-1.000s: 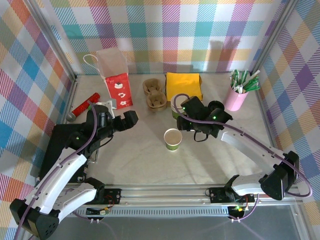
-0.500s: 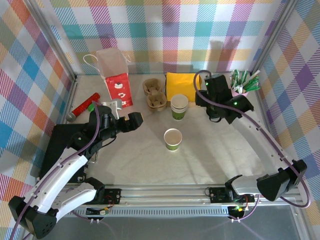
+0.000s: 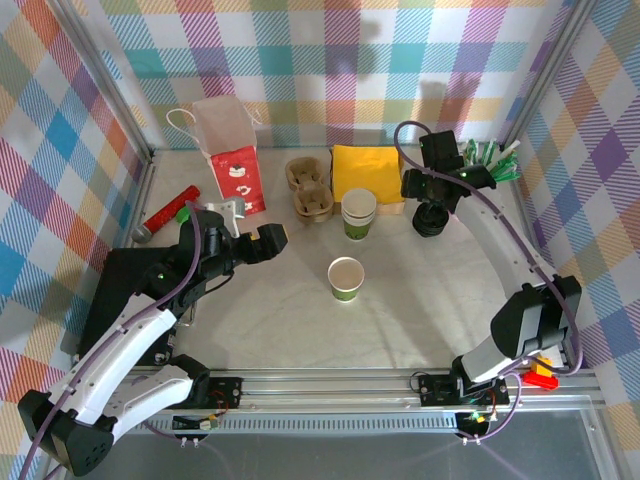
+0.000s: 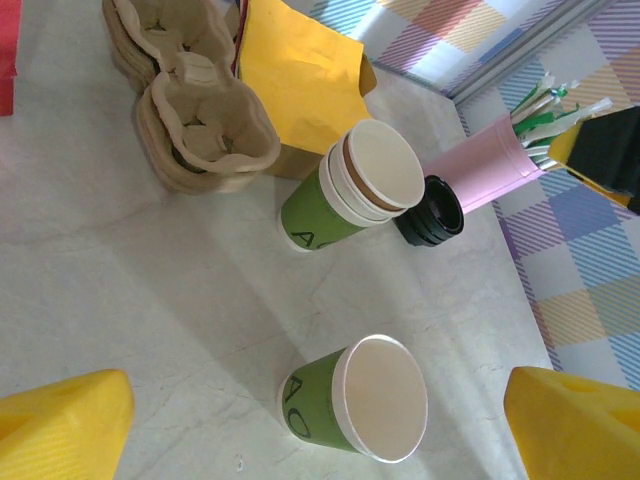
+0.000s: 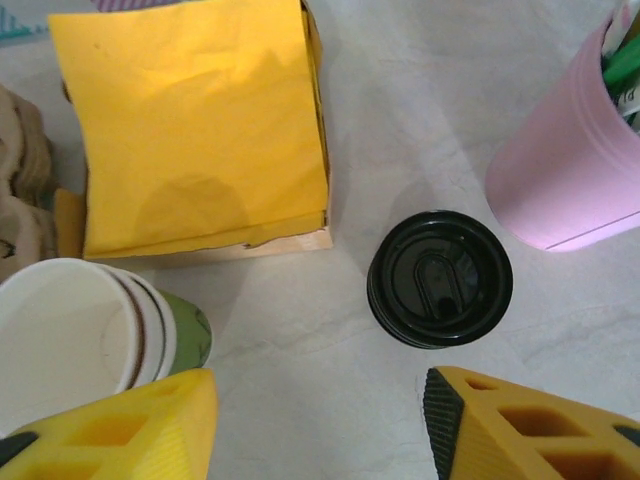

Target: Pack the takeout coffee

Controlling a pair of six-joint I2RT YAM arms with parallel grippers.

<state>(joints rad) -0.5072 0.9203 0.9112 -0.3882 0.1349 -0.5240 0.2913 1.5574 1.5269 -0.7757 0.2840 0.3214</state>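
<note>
A pale tabletop (image 3: 260, 320), closed in by walls of coloured check, carries everything. Near its middle stands the takeout coffee cup (image 3: 346, 278), white above and green below. It is upright and its mouth is open: no lid is on it yet. Just behind this cup is a stack of the same cups (image 3: 358, 213). Behind the cup and to the right lies a black lid (image 5: 440, 278), perhaps the top of a small pile. The right pincer (image 5: 318, 395) hangs over that lid with its fingers apart and holds nothing. To the left of the cup the left pincer (image 3: 268, 238) points toward it, spread wide and empty. Farther behind the cup wait the cardboard carriers (image 3: 310, 190) and a paper bag (image 3: 228, 150).

I judge that the step in hand is fetching the lid. The next move calls for a centred descent, so that the fingers close on the rim of one lid only.
</note>
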